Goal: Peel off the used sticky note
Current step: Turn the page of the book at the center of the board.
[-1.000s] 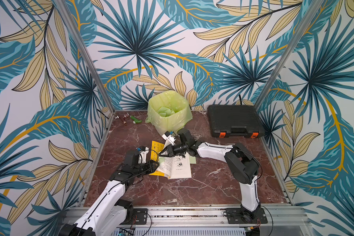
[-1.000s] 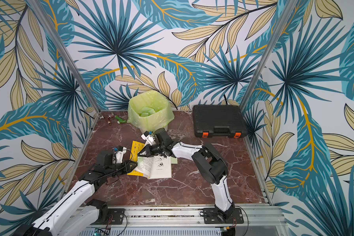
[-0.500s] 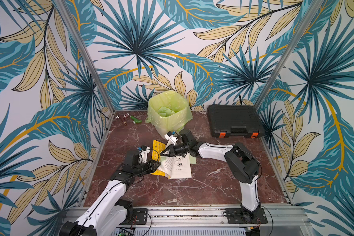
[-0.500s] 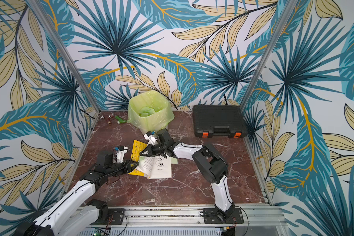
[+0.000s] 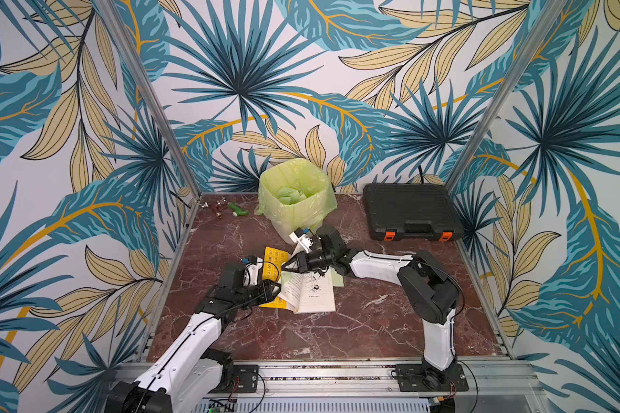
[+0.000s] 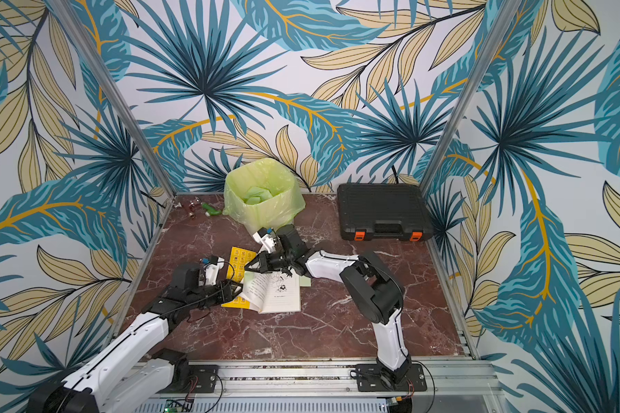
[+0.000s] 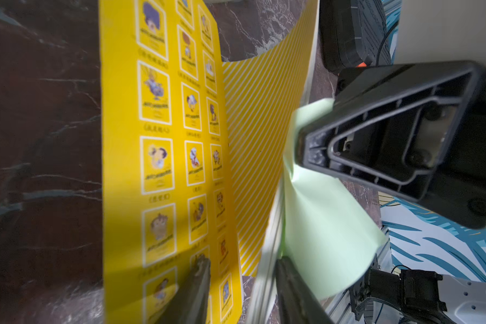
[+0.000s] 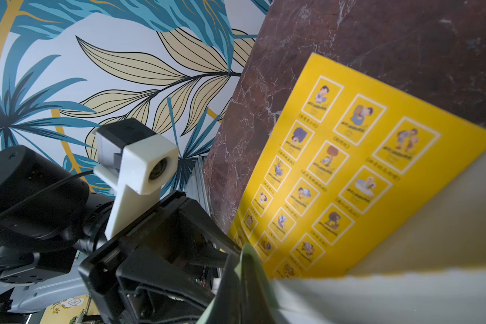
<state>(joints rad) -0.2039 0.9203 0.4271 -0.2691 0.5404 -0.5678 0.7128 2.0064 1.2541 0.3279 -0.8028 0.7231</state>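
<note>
An open book with a yellow picture cover lies mid-table. My right gripper is shut on a pale green sticky note at the book's far edge; the note bends away from the pages while one edge stays by them. In both top views that gripper points left over the book. My left gripper is open at the book's left side, its fingers apart with the cover and page edges between them. A green slip pokes out on the book's right.
A bin lined with a green bag holding green notes stands just behind the book. A black case lies at the back right. Small bottles and a green item sit in the back left corner. Metal posts frame the cell.
My left gripper's jaws have spread wider apart at the book's edge. The right gripper keeps its hold on the green note and has hardly moved.
</note>
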